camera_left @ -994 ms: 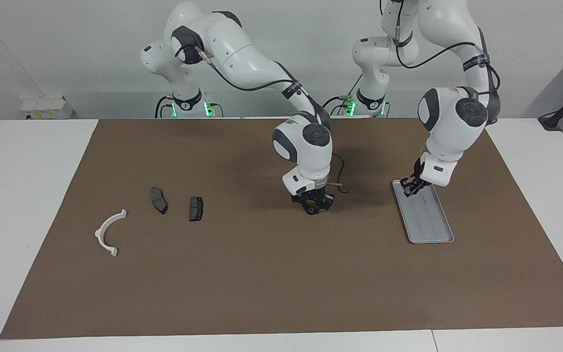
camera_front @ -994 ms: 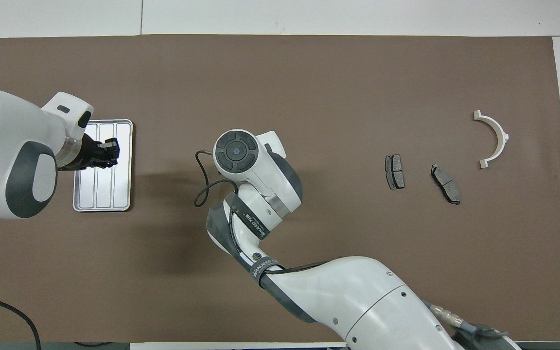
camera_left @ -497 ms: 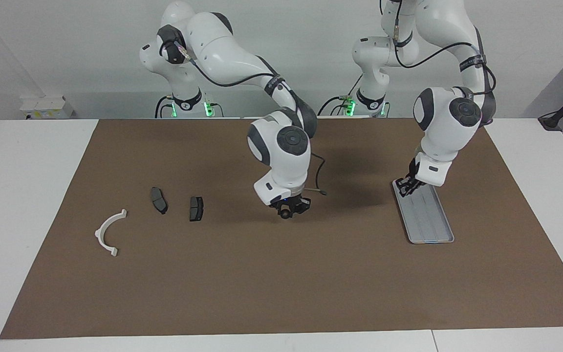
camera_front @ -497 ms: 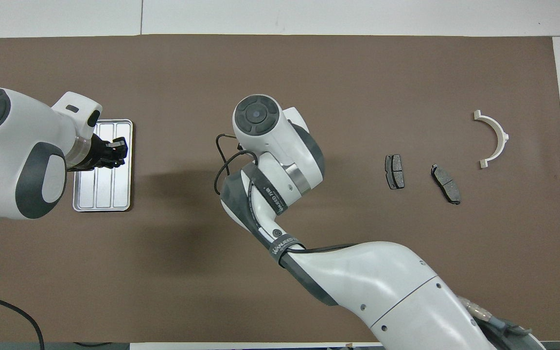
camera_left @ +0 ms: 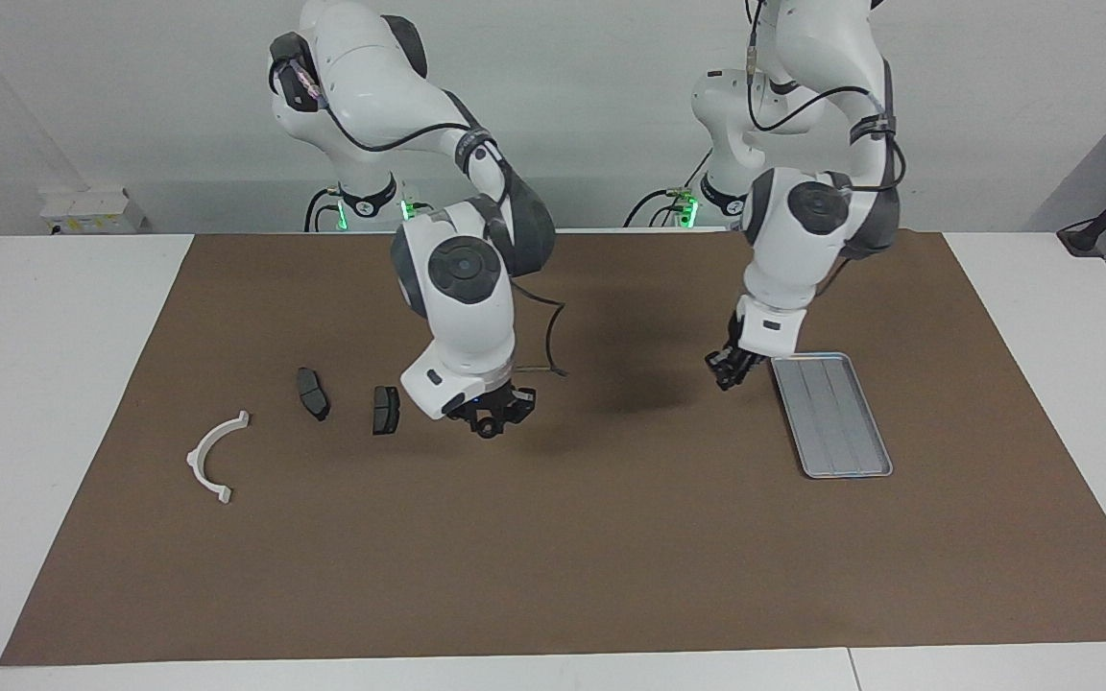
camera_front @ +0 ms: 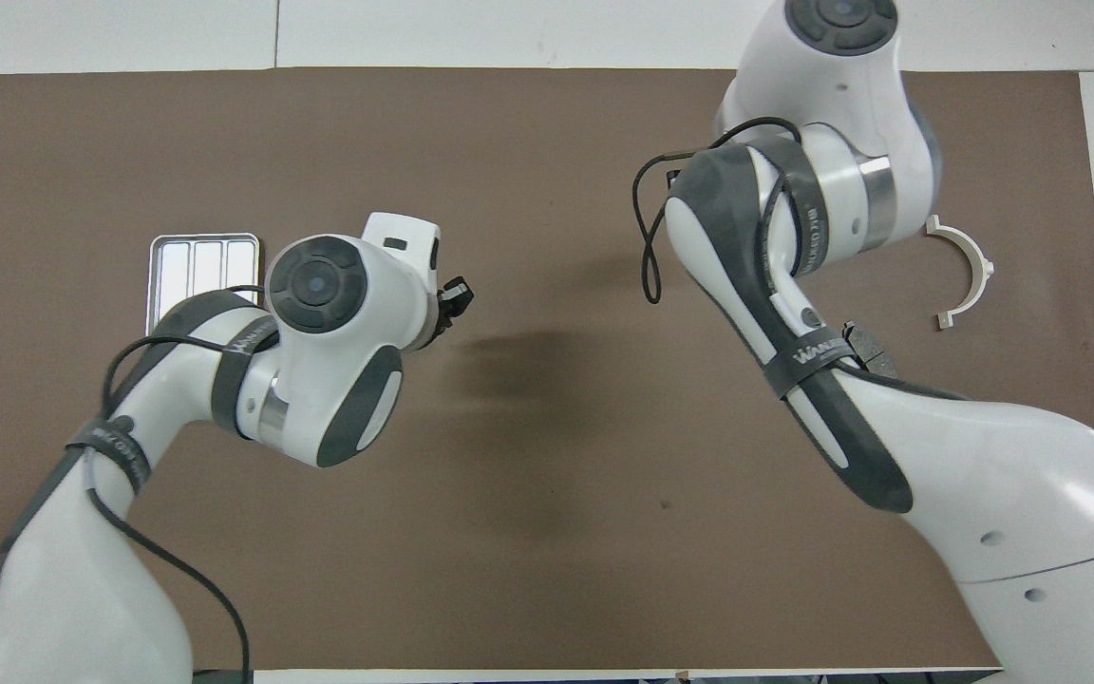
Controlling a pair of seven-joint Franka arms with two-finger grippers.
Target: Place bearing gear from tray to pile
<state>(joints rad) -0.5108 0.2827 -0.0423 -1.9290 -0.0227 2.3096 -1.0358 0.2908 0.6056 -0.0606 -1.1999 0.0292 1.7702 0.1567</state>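
Observation:
My right gripper [camera_left: 491, 423] is shut on a small dark round part, the bearing gear [camera_left: 488, 430]. It holds it well above the brown mat, near one dark brake pad [camera_left: 385, 409] of the pile. The pile's other pad [camera_left: 312, 393] and the white half-ring bracket [camera_left: 215, 457] lie toward the right arm's end. In the overhead view the right arm hides its gripper and most of the pads; the bracket [camera_front: 965, 271] shows. The silvery ribbed tray [camera_left: 831, 413] holds nothing. My left gripper [camera_left: 728, 369] hangs over the mat well clear of the tray [camera_front: 196, 261].
A brown mat [camera_left: 553, 557] covers most of the white table. A loose black cable [camera_left: 553, 336] hangs from the right arm's wrist. Bare mat lies between the pile and the tray.
My right gripper has carried the gear from mid-table toward the pile. My left gripper has left the tray and moved toward the middle of the table.

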